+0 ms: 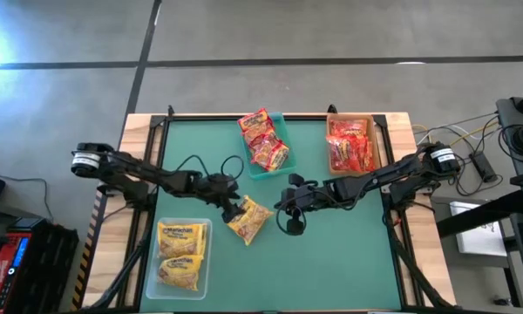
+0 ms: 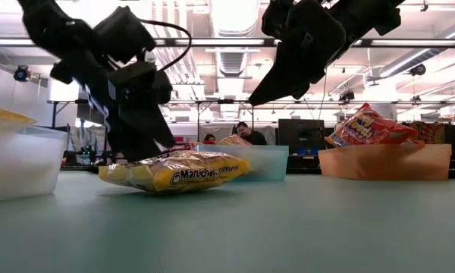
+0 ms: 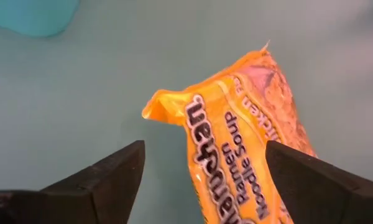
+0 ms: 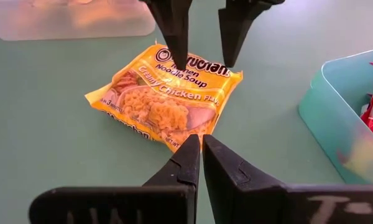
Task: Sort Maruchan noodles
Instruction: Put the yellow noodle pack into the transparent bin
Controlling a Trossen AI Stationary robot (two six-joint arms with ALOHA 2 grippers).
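Observation:
One yellow Maruchan packet (image 1: pixel 250 220) (image 2: pixel 174 173) (image 4: pixel 168 99) lies flat on the green table near its middle. My left gripper (image 1: pixel 235 208) (image 3: pixel 205 146) is open and points down over the packet's left end (image 3: pixel 174 109). One finger is on either side of that end. My right gripper (image 1: pixel 281 207) (image 4: pixel 202 158) is shut and hovers above the table just right of the packet, pointing at it. More yellow packets lie in the clear bin (image 1: pixel 150 262). Red packets fill the teal bin (image 1: pixel 283 122) and the tan bin (image 1: pixel 376 144). My left gripper comes at the yellow packet's logo end (image 4: pixel 193 62) from above, its open fingers (image 4: pixel 177 37) astride that end. I cannot tell whether they touch it. The packet lies flat on the table.
The clear bin sits at the near left, and the teal and tan bins stand along the far edge. Open green tabletop (image 1: pixel 331 262) stretches across the near right. Cables and equipment (image 1: pixel 506 148) lie off the table's right side. People sit in the room far behind (image 2: pixel 246 133).

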